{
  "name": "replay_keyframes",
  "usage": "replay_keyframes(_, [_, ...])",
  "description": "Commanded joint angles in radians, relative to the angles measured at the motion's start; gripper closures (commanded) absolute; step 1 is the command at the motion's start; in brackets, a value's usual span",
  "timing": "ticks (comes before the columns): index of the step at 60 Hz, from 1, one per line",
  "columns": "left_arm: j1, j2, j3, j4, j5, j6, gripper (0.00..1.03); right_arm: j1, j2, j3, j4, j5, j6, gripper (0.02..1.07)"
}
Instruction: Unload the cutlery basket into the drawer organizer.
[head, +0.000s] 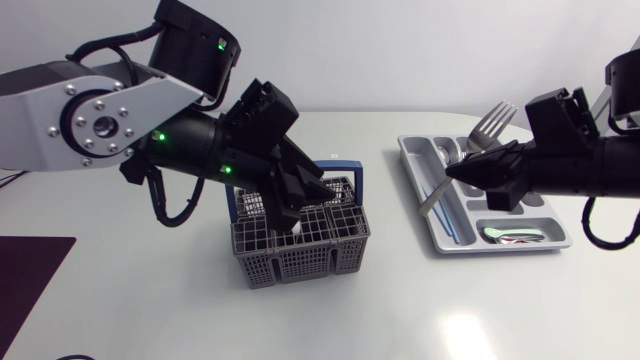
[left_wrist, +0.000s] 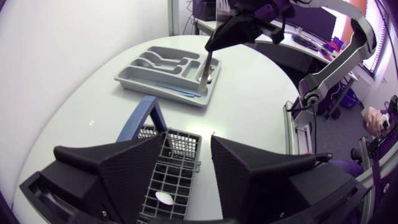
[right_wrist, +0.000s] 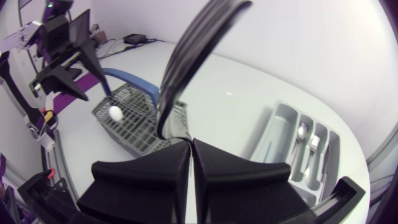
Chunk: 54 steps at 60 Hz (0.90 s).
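The grey cutlery basket with a blue handle stands at mid-table. My left gripper hangs over it, open, its fingers apart with nothing between them; below them a small white spoon-like piece lies in the basket. My right gripper is shut on a metal fork, tines up, handle slanting down over the grey drawer organizer. The right wrist view shows that fork clamped between its fingers, with the basket beyond.
The organizer holds spoons in a far compartment, a blue-handled piece in a long one, and green and pink pieces in the near one. A dark mat lies at the table's left edge.
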Motion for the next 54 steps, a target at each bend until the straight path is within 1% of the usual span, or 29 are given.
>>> replay_keyframes(1, [0.007,-0.015,-0.028,0.008,-0.037,-0.012,0.28,-0.063,0.092,0.07,0.021,0.043,-0.037,1.01])
replay_keyframes(5, [0.003,-0.028,-0.044,0.017,-0.081,-0.01,0.27,-0.106,0.169,0.123,0.024,0.089,-0.043,1.01])
replay_keyframes(14, [0.0,-0.07,-0.083,0.026,-0.138,0.008,0.27,-0.183,0.338,0.27,0.013,0.195,-0.04,1.01])
replay_keyframes(18, [0.002,-0.085,-0.098,0.028,-0.149,0.016,0.26,-0.207,0.402,0.336,0.002,0.247,-0.04,1.01])
replay_keyframes(24, [0.002,-0.104,-0.117,0.029,-0.169,0.031,0.26,-0.236,0.488,0.432,-0.031,0.296,-0.037,1.01])
replay_keyframes(28, [0.003,-0.114,-0.127,0.029,-0.17,0.037,0.26,-0.242,0.543,0.478,-0.033,0.362,-0.035,1.01])
replay_keyframes(35, [0.003,-0.128,-0.146,0.031,-0.186,0.053,0.25,-0.267,0.649,0.547,-0.047,0.407,-0.034,1.01])
replay_keyframes(42, [0.005,-0.142,-0.164,0.034,-0.198,0.065,0.23,-0.287,0.736,0.594,-0.048,0.436,-0.026,1.01])
replay_keyframes(47, [0.003,-0.151,-0.175,0.037,-0.216,0.08,0.23,-0.299,0.795,0.631,-0.051,0.447,-0.025,1.01])
replay_keyframes(54, [0.003,-0.165,-0.186,0.037,-0.218,0.085,0.23,-0.308,0.876,0.688,-0.054,0.462,-0.016,1.01])
